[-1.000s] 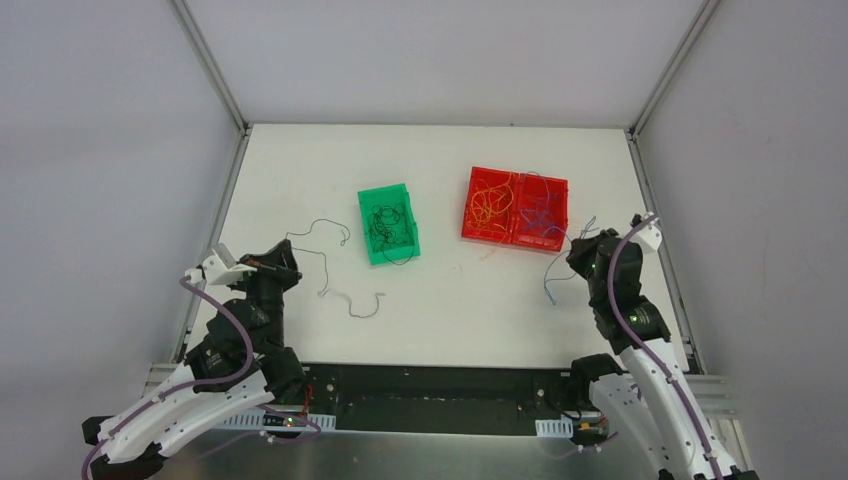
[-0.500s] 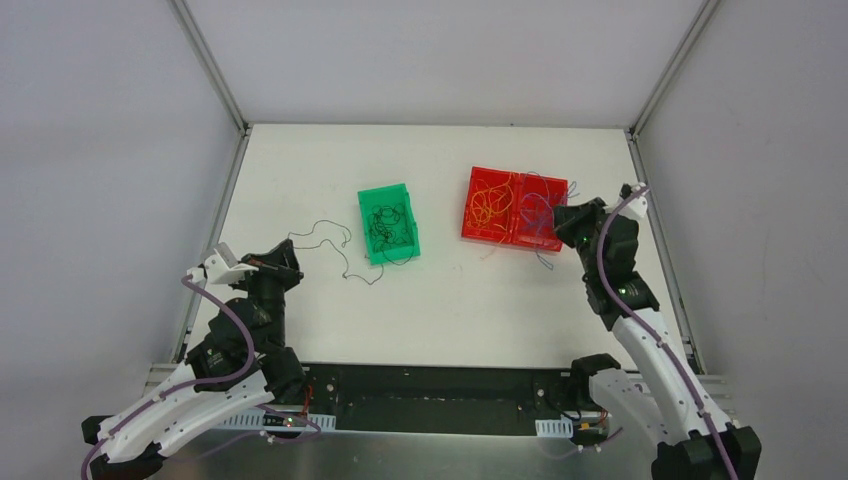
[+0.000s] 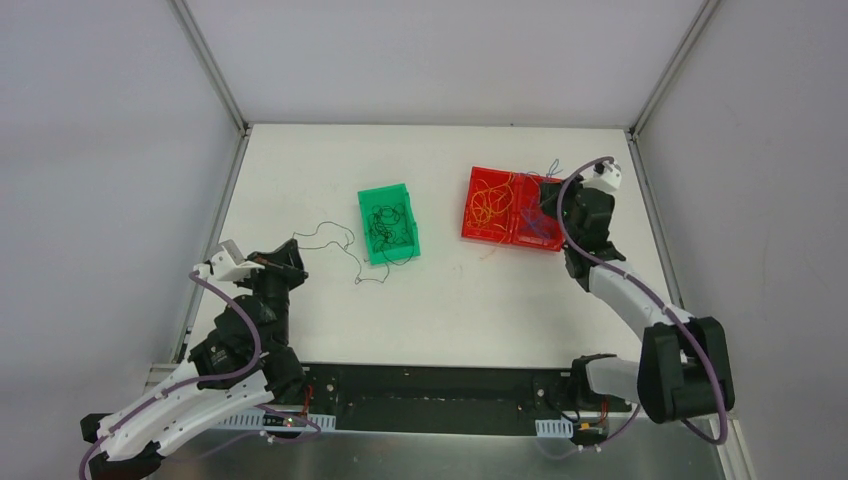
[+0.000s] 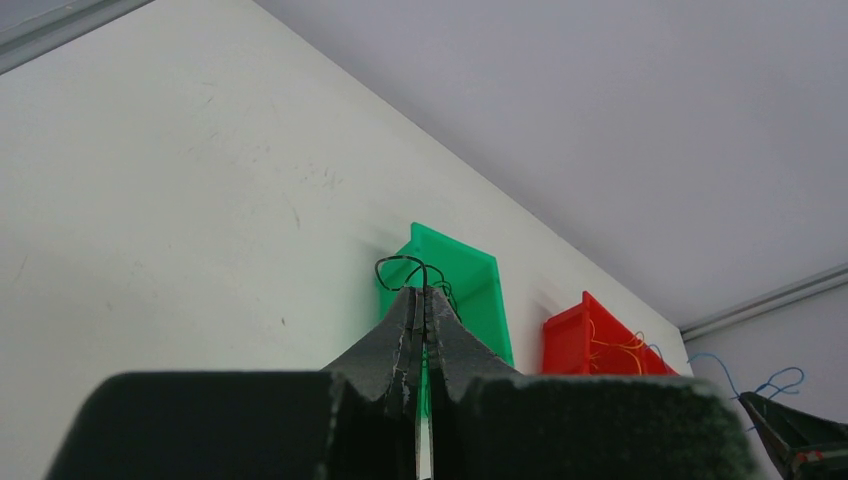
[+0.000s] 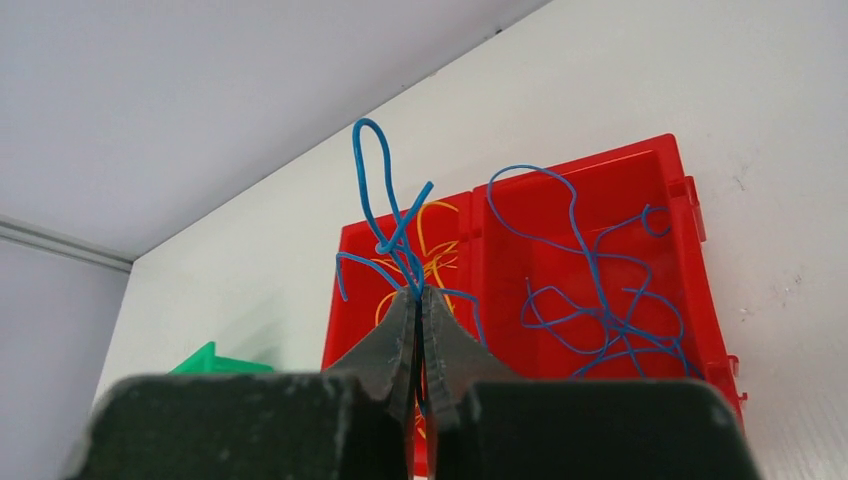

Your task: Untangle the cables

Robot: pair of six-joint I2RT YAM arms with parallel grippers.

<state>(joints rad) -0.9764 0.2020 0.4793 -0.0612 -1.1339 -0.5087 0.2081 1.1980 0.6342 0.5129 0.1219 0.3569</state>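
Now, above the white table (image 3: 450, 300), my right arm has swung from the near right edge out over the red tray (image 3: 468, 232); the green bin (image 3: 384, 190) sits to its left, black strands inside. The right gripper (image 5: 421, 295) is pinched tight on a blue cable (image 5: 372, 160) that trailed on the table a second ago and is now over the tray's blue compartment, ready, I judge, to drop. The left gripper (image 4: 421, 293), jaws closed, holds a black cable (image 4: 400, 259) that runs slack to the bin.
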